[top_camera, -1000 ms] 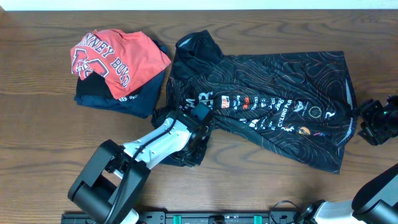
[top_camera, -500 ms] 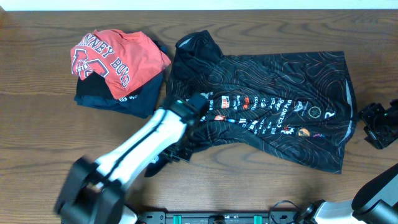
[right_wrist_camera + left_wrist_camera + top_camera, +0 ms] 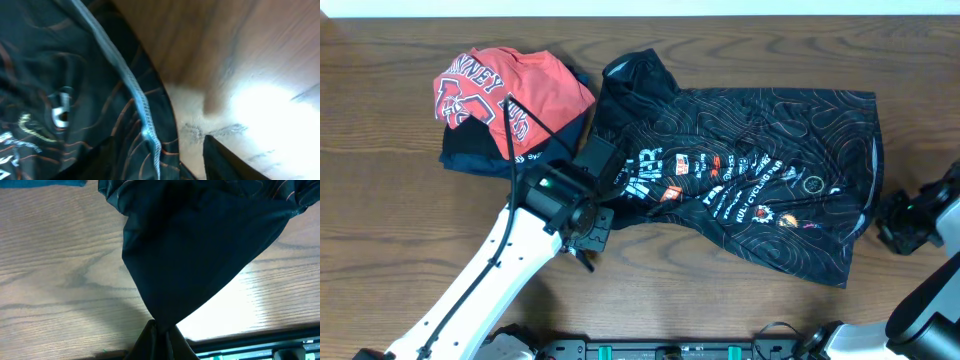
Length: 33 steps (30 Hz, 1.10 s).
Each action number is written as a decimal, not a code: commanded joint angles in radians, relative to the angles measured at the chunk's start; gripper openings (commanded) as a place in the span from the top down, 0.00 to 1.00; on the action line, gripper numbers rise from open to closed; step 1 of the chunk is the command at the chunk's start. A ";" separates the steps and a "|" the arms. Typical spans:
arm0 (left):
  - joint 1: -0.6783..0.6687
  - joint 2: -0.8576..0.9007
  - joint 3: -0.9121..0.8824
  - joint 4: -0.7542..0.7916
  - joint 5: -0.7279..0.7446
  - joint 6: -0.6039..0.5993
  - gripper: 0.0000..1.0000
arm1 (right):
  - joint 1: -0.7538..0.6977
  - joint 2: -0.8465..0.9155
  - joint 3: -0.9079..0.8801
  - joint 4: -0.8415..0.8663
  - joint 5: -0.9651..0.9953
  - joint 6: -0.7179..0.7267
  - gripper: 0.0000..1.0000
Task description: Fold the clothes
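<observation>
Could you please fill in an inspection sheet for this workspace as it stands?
Surface: wooden table, no spills seen.
Job's things: black jersey spread out, lower left part lifted.
Clutter: red T-shirt on a navy folded garment, upper left.
Grippers: left hand shut on jersey fabric; right hand open at the jersey's right hem.
Cables: black cable from the left arm, crossing over the red T-shirt.
Surroundings: black rail with green parts at the near edge.
</observation>
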 commanded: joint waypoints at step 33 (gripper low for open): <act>0.006 -0.007 0.016 -0.034 -0.021 -0.027 0.94 | -0.008 -0.005 -0.127 0.397 -0.199 0.021 0.99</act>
